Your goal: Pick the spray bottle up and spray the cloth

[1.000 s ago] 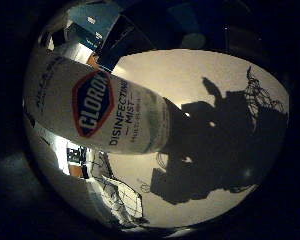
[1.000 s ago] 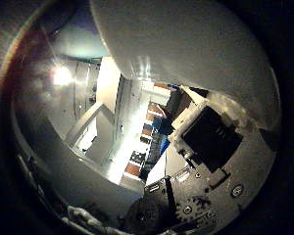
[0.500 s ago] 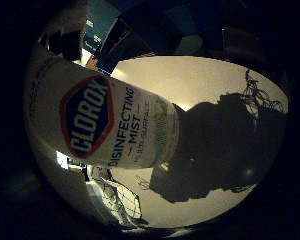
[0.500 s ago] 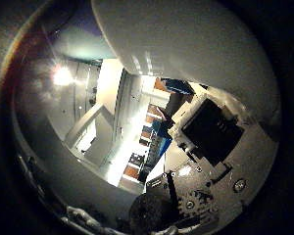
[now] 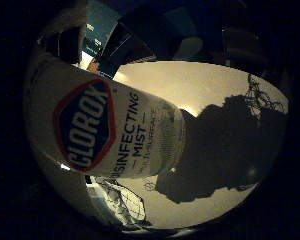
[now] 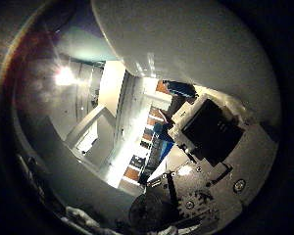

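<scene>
While the spray bottle [image 5: 115, 132] fills so much of both palm views, you can take it that its white body sits right against the palm. From the little-finger side you see its labelled barrel stretching away over a pale table [image 5: 210, 85], and beyond the bottle a dark, ragged shadow lies on that surface. From the thumb side the bottle's smooth white wall curves across the view, with the hand [image 6: 220, 147] showing beside it as black and white parts and a geared piece lower down.

You cannot tell from these views whether the fingers are curled round the bottle or merely lying near it; no fingertip shows on the bottle's surface. Treat the hold as unconfirmed.

That is the main risk. If you lift or tilt with the fingers not properly wrapped, the smooth, rounded barrel could roll or slide out of the palm and drop onto the table beneath the bottle. The trigger and nozzle are not in view either, so you cannot judge where a finger sits relative to them, and a squeeze might miss or fire the mist off target. A cloth shows just below the bottle, but aiming now would be blind.
</scene>
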Controlling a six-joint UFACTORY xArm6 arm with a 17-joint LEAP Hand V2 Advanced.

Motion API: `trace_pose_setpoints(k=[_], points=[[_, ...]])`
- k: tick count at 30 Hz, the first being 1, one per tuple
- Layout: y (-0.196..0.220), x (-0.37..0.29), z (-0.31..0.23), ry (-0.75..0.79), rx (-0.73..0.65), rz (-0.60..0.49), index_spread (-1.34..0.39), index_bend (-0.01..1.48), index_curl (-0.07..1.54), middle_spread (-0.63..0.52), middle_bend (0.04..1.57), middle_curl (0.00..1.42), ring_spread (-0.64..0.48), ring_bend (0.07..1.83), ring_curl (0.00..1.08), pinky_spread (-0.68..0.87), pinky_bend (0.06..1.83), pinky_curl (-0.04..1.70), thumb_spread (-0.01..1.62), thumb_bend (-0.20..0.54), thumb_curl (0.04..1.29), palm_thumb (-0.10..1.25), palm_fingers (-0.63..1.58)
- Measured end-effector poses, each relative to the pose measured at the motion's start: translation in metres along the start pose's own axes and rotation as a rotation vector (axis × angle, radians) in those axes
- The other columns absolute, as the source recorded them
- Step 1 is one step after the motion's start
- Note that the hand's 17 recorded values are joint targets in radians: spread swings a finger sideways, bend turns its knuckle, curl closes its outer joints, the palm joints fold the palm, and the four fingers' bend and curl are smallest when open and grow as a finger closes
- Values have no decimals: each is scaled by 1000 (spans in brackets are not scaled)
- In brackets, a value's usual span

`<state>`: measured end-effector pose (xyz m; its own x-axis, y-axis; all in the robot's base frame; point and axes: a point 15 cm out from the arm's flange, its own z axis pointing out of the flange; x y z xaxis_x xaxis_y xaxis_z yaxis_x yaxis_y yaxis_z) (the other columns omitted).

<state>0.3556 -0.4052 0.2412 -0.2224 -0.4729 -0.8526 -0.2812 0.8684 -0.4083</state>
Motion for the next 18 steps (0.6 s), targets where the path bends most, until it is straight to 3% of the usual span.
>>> trace_pose_setpoints(k=[12, 18], points=[[2, -16, -1, -15, -23, -36, -249, 1094, 908, -201, 1215, 1016, -302, 1228, 991, -234, 1096, 1278, 983, -11, 699, 1120, 1087], [22, -39, -5, -32, -129, -107, -240, 1115, 878, -196, 1226, 1005, -297, 1234, 998, -219, 1095, 1298, 940, -14, 730, 1109, 1093]])
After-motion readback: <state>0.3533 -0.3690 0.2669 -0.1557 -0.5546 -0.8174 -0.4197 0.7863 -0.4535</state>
